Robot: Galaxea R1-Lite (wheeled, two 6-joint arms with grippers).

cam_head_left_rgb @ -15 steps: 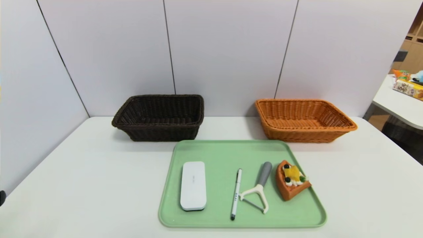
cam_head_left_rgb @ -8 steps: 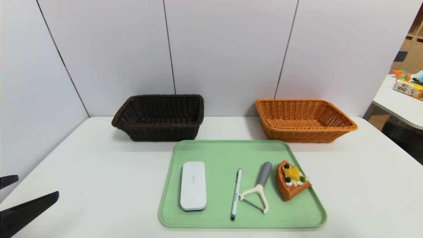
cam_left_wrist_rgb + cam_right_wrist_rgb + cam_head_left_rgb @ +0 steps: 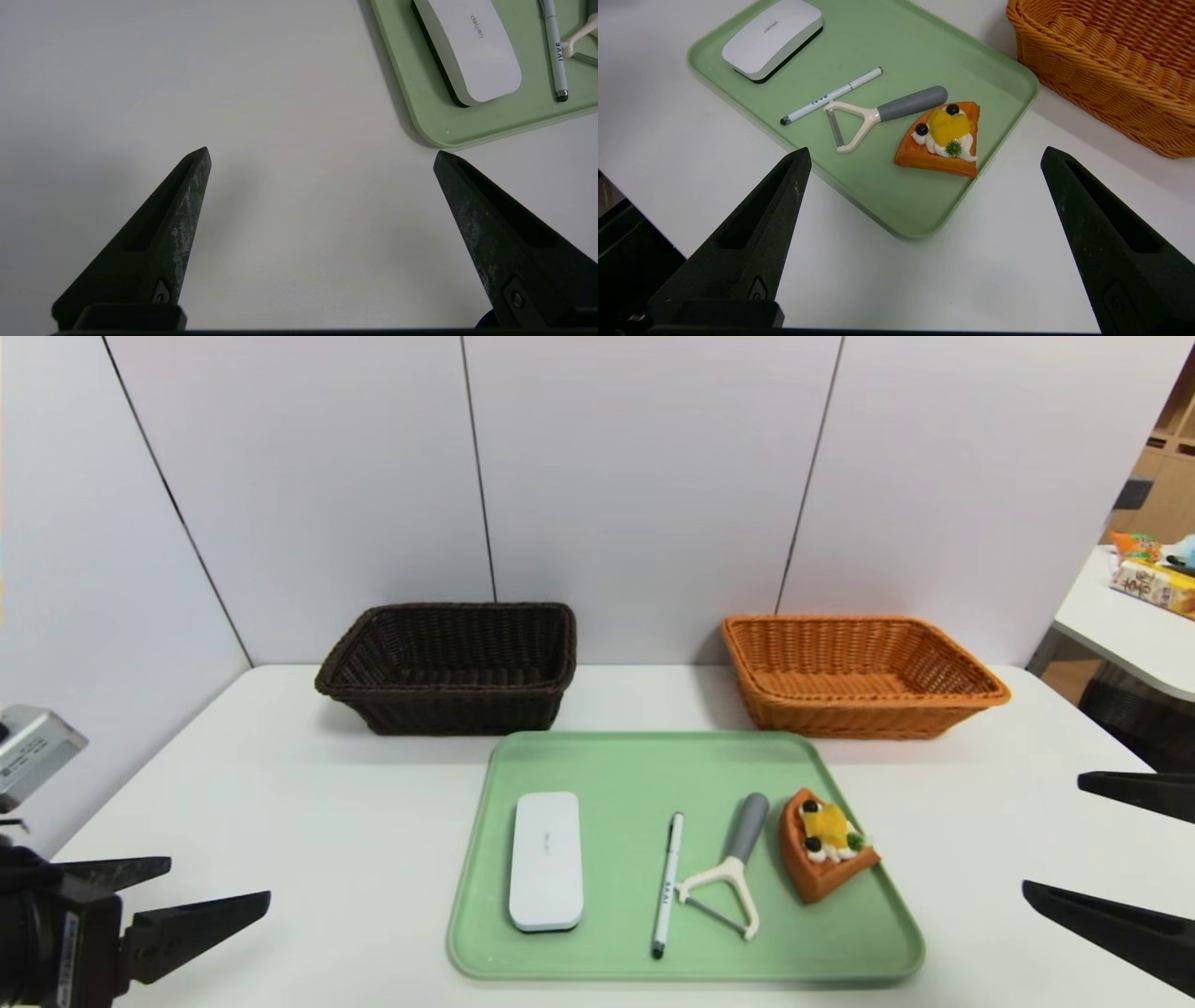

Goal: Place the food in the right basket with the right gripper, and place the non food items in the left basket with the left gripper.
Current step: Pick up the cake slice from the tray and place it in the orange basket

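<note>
The food, a tart wedge (image 3: 826, 845) (image 3: 943, 140), lies at the right end of the pale green tray (image 3: 644, 765). To its left lie the non food items: a grey-handled peeler (image 3: 733, 868), a white pen (image 3: 667, 885) and a flat white case (image 3: 546, 861) (image 3: 467, 46). The dark left basket (image 3: 453, 667) and the orange right basket (image 3: 854, 677) stand behind the tray. My left gripper (image 3: 219, 880) (image 3: 321, 153) hangs open over bare table left of the tray. My right gripper (image 3: 1052, 833) (image 3: 925, 150) is open, right of the tray's near corner, holding nothing.
The white table (image 3: 280, 784) ends at grey wall panels behind the baskets. A second table with packets (image 3: 1153, 583) stands off to the far right. Bare tabletop lies on both sides of the tray.
The left gripper has come into the head view from the lower left and moved toward the tray. The right gripper has appeared at the right edge. The objects have not moved.
</note>
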